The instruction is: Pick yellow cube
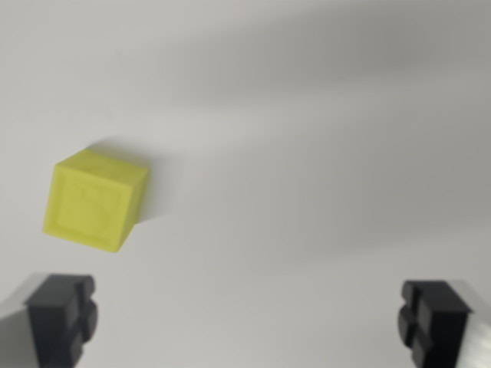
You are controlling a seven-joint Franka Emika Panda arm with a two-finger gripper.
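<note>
Gripper point(247, 320) was seen spread wide, nothing held; yellow cube point(95, 201) was noted ahead of the wrist view's left jaw, outside the gap.

No legible text, labels or numbers. Yellow cube point(96, 201) top face carries a faint embossed mark, too blurred to read.

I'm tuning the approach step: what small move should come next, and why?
Probably shift toward the wrist view's left. The yellow cube sits far left of the open gripper, roughly above its left finger, not between the fingers, so closing now would miss it.
</note>
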